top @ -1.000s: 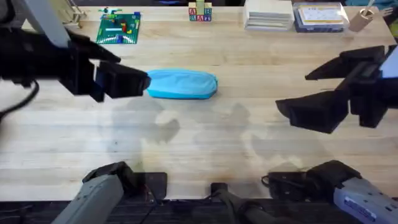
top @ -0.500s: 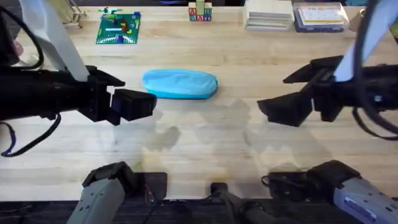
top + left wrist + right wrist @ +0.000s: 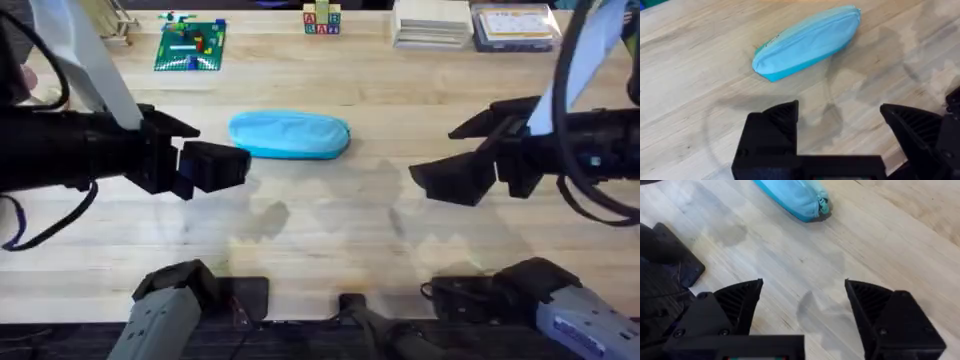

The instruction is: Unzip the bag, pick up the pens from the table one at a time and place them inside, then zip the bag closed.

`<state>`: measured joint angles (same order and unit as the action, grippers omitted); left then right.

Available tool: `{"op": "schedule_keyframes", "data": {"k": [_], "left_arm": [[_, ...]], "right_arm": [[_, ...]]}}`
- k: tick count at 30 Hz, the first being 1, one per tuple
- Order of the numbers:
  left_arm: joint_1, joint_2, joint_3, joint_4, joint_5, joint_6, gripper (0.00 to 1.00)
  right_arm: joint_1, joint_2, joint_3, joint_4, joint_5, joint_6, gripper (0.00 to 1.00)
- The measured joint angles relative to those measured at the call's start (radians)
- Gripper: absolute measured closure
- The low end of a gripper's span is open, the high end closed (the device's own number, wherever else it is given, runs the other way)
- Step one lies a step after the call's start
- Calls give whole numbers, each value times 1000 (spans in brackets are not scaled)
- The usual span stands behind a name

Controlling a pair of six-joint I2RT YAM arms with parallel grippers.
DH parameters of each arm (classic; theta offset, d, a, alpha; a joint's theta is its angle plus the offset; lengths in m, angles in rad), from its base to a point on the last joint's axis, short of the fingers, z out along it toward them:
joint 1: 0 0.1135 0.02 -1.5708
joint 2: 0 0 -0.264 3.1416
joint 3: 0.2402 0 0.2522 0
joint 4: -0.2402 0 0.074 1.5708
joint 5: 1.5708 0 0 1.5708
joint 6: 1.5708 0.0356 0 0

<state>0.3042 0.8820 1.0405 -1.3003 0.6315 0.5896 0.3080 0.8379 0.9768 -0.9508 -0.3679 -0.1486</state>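
One soft, oblong, light blue fabric zip pouch (image 3: 290, 135) lies lengthwise left-to-right on the light wooden plank table (image 3: 330, 230), between two black, spread-fingered empty grippers, left (image 3: 235, 165) and right (image 3: 435, 180).

Both arms are matte black with white upper links and looping black cables. The left pincer (image 3: 840, 130) has chunky black angular fingers with ribbed inner faces; the right pincer (image 3: 802, 312) matches. Grey base housings sit below.

The bag (image 3: 807, 41) is soft matt cloth with a stitched seam; the table (image 3: 330, 230) is smooth, pale wood with plank grain.
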Motion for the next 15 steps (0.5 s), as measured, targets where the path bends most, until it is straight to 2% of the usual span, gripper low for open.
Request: {"op": "schedule_keyframes", "data": {"k": [7,10,15], "left_arm": [[-3,0,-7,14,3,0,3],[-66,7,-21,33,2,-6,2],[-194,55,-21,70,-46,-70,3]], "right_arm": [[0,0,0,0,0,0,5],[0,0,0,0,0,4,5],[0,0,0,0,0,4,5]]}}
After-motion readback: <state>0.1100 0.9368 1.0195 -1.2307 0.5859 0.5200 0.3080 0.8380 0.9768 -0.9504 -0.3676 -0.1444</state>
